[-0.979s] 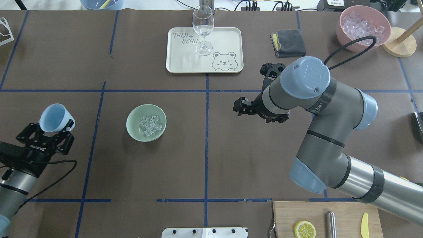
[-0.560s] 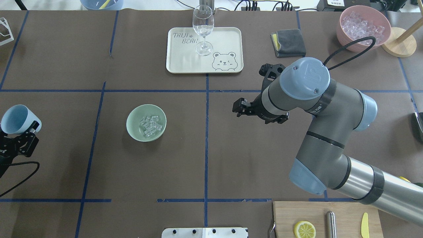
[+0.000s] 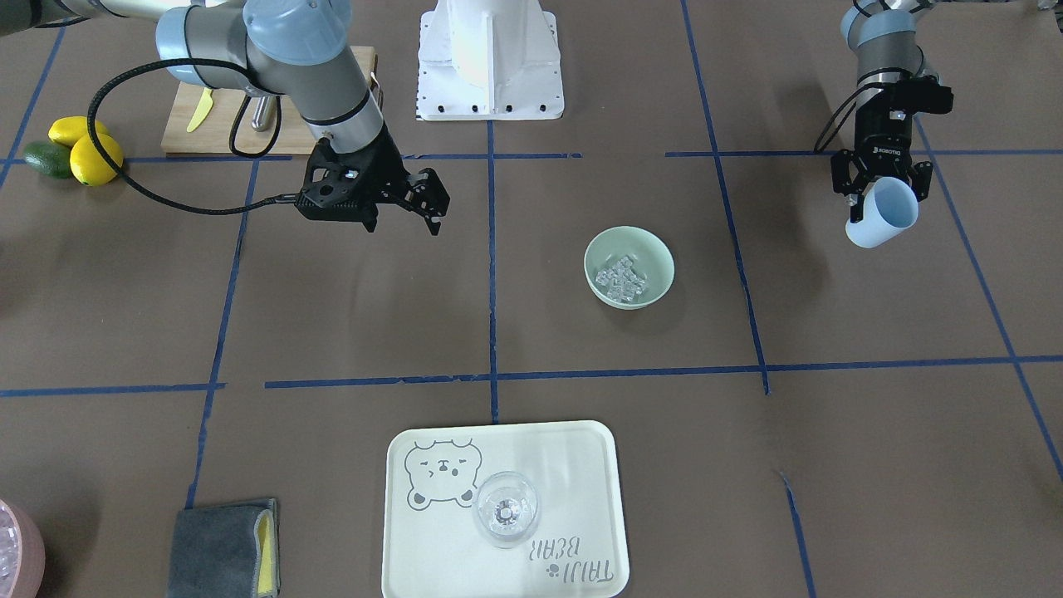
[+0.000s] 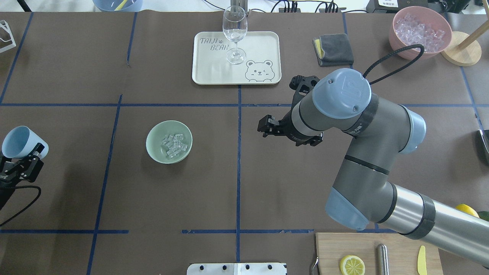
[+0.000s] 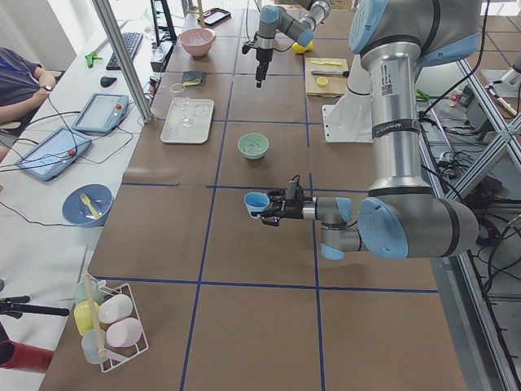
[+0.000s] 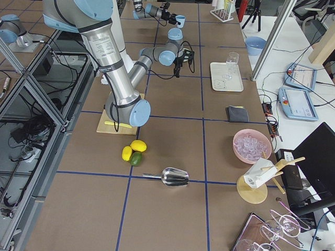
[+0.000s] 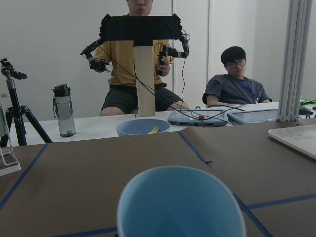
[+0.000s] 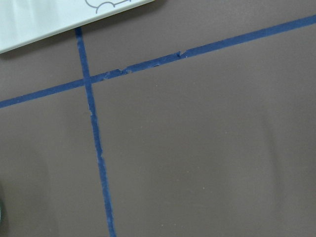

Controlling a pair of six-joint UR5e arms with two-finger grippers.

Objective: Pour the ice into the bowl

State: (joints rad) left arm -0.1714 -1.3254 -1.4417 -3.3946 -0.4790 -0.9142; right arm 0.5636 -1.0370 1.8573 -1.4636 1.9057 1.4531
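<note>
Ice lies in a small heap inside the green bowl, which stands on the brown table cover in the robot's left half. We see the left gripper well off to the bowl's side, clamped on a blue cup that it holds tilted above the table. We find the right gripper across the middle tape line, fingers apart and holding nothing, not far from the tray with the wine glass.
</note>
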